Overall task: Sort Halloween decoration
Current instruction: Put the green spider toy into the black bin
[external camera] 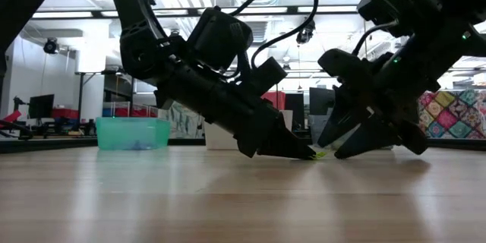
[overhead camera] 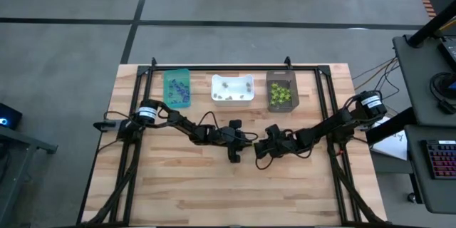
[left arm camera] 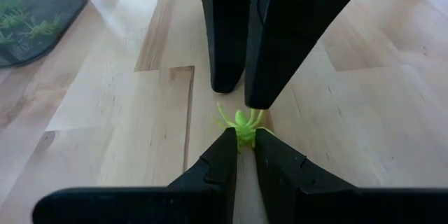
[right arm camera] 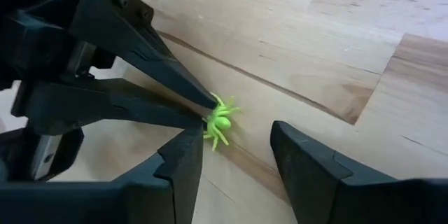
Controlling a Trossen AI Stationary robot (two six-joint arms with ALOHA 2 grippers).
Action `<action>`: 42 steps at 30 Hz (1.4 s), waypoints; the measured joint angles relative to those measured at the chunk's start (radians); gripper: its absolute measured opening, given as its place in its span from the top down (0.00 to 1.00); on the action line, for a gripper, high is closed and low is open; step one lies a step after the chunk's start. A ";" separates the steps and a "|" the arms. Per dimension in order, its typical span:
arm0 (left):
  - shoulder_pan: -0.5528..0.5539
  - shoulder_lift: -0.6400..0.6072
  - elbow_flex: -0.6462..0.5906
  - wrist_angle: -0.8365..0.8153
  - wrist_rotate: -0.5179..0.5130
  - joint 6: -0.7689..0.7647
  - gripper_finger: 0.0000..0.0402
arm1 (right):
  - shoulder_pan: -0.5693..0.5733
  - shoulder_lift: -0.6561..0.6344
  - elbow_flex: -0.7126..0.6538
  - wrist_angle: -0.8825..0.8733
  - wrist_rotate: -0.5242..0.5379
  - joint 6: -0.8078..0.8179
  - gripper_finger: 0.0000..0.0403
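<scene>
While the left gripper (left arm camera: 241,155) rests its tips low on the wooden table (overhead camera: 185,185), its fingers pinch a lime-green plastic spider (right arm camera: 220,122) at their very ends. Directly opposite, tip to tip, the right gripper (right arm camera: 234,157) stands partly open and holds nothing, the spider lying between and just ahead of its fingers.

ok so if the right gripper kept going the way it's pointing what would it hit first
Probably the left gripper, nose to nose with it and pinching the green spider. The right gripper is open, so the spider would likely pass between its fingers.
</scene>
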 joint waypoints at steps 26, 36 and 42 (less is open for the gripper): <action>0.000 0.001 -0.004 0.009 0.001 -0.005 0.91 | -0.004 0.072 0.003 0.117 0.000 -0.011 0.66; 0.000 0.002 -0.004 0.016 0.002 -0.006 0.91 | -0.004 0.071 0.002 0.117 -0.015 -0.037 0.77; 0.000 0.001 -0.003 0.019 0.002 -0.020 0.91 | -0.004 0.068 0.002 0.116 -0.017 -0.037 0.80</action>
